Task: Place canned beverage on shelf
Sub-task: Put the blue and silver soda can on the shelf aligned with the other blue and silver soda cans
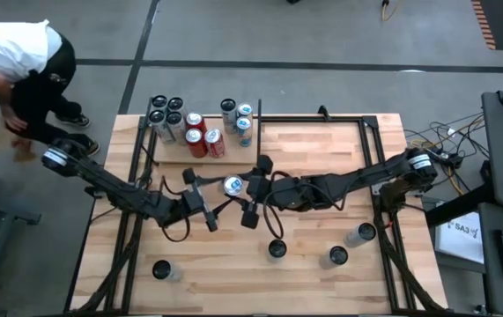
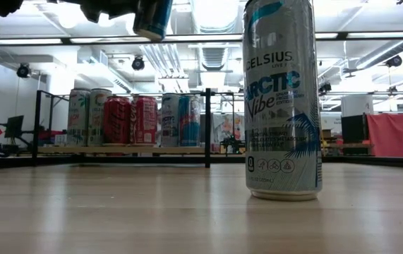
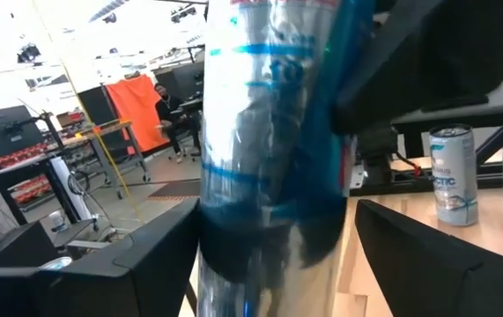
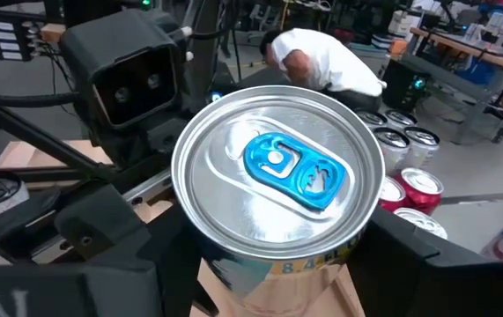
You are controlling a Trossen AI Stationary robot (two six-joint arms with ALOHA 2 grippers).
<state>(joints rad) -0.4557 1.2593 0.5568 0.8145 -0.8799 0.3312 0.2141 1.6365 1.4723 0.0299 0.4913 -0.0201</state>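
A silver-and-blue can (image 1: 232,185) hangs in the air over the table's middle, its blue-tabbed top (image 4: 277,167) up; the low view shows its lower end (image 2: 152,17). My right gripper (image 4: 277,255) is shut on it, reaching in from the table's right (image 1: 242,187). My left gripper (image 1: 221,192) comes from the left and is open, its fingers (image 3: 410,255) either side of the can's body (image 3: 269,176), a thin gap showing on one side. The shelf (image 1: 233,151) at the far left carries black, red and silver cans standing on their bases (image 2: 137,120). My right gripper pinches the can between its two fingers, on the wall just under the top rim (image 4: 343,251). The fingers come in about level from the table's right. The can is lifted clear of the table, nearly upright with its top up.
Several more cans stand on the near half of the table (image 1: 276,249), (image 1: 337,256), (image 1: 163,270); one Celsius can (image 2: 282,99) is close to the low camera. A black metal frame (image 1: 374,132) edges the far right. A person in a white shirt (image 1: 13,53) bends beyond the far-left corner.
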